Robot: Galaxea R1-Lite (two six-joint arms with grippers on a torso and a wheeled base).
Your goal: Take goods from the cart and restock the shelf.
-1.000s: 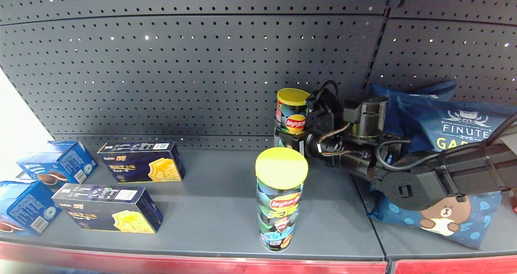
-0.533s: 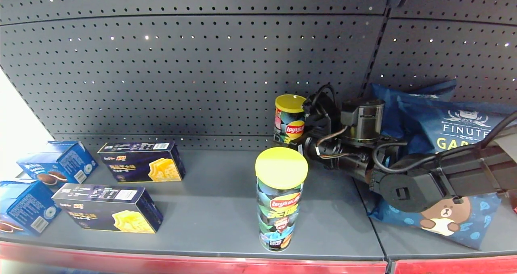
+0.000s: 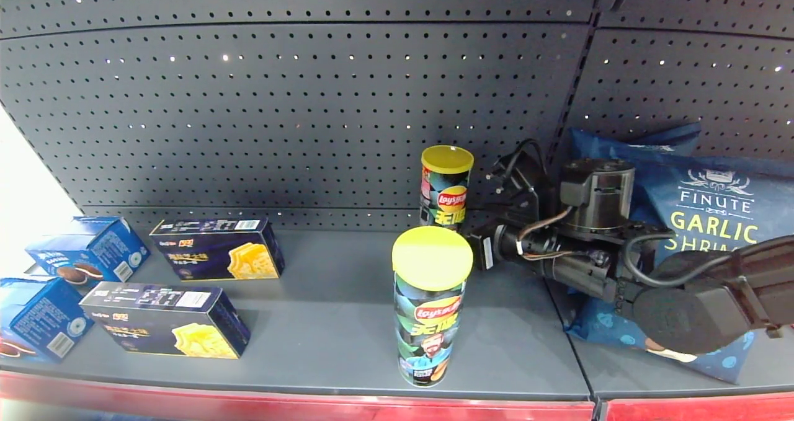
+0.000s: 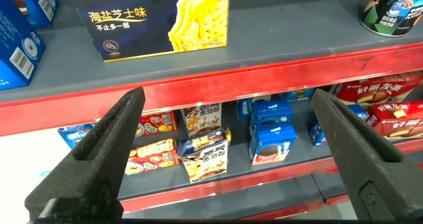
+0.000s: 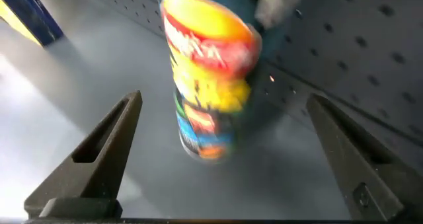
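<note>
Yellow-lidded chip can point(image 3: 445, 185) stands upright at the back of the shelf point(image 3: 322, 322) (against the pegboard point(image 3: 279, 129)), untouched, just ahead of the right pincer point(image 5: 221, 112), which is spread wide. The left pincer point(image 4: 228, 98), likewise apart, faces the shelf's red front edge.

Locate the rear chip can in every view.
Head view: rear chip can stands against the pegboard, behind the front chip can.
Right wrist view: rear chip can, blurred, between the fingers of the right tool.
Left wrist view: the can base there is the front chip can.
Shared landmark: the pegboard, head and right wrist views.
</note>
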